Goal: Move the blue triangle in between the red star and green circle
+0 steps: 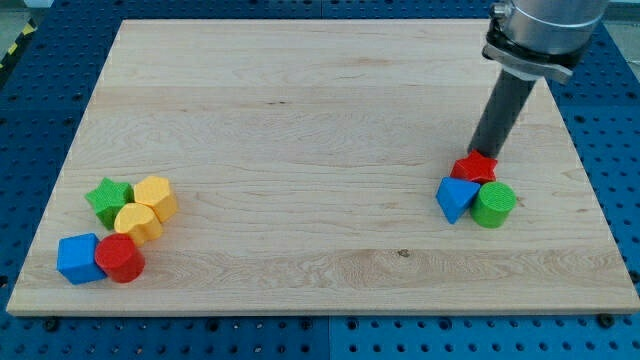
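Note:
The blue triangle lies at the view's right, touching the red star above it and the green circle to its right. The three form a tight cluster. My tip stands at the top edge of the red star, touching or almost touching it, above and to the right of the blue triangle.
At the view's lower left is a second cluster: a green star, a yellow hexagon, a yellow heart-like block, a blue cube and a red cylinder. The wooden board ends near the right cluster.

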{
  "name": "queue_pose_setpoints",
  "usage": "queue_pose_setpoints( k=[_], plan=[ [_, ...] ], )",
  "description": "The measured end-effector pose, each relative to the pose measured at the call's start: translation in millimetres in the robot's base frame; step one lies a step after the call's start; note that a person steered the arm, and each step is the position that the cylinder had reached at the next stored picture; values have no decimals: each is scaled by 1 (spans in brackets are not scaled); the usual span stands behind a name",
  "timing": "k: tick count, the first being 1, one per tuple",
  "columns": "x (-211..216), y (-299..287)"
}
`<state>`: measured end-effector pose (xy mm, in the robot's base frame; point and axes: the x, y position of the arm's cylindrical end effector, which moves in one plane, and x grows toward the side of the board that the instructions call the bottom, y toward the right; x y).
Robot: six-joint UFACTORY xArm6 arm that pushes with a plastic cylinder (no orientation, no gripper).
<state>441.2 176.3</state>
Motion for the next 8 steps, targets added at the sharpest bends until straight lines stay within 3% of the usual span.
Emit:
queue_pose_setpoints(
  k=[2, 3, 4, 8],
  plan=[
    [-4, -80],
    [32, -93],
    [64, -93],
    [66, -17]
  ],
)
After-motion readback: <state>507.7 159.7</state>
